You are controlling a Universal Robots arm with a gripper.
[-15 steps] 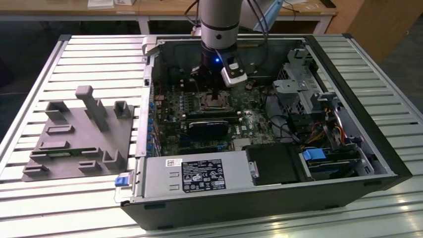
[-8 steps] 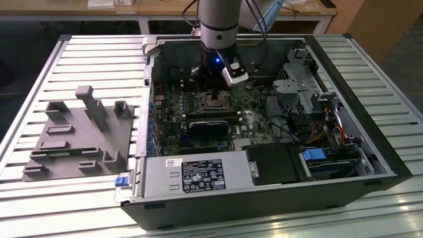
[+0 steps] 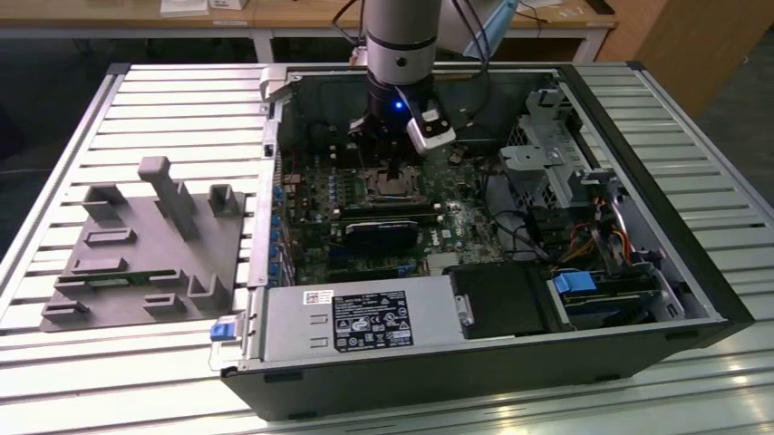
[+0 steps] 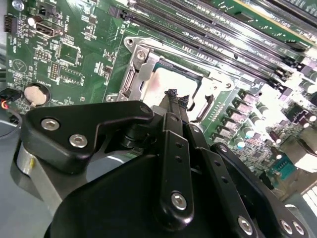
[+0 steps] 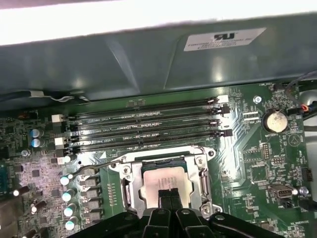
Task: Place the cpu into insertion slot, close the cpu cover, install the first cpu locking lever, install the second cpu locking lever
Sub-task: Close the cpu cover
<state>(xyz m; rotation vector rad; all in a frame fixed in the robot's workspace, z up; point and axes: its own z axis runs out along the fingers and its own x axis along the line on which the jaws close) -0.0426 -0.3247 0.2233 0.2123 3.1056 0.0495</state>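
Grey fixture [image 3: 145,245] on slatted table [image 3: 121,381], beside open computer case [image 3: 484,381].

**Exterior view.** A black-and-white printed label [image 3: 369,322] and a smaller white label [image 3: 317,296] stood on the grey power supply [image 3: 285,335], at 6 o'clock from the motherboard [image 3: 466,227]. Neither could be read.

**First wrist view.** A white sticker [image 5: 223,38] on the case wall [image 5: 124,64] bore a mark above fine print, which was illegible. Tiny white lettering [image 5: 106,120] ran along the memory slots [image 5: 148,126] beside the insertion slot [image 5: 200,186] and was likewise unreadable.

Part of cpu [image 5: 157,177] behind claw [image 5: 170,193]
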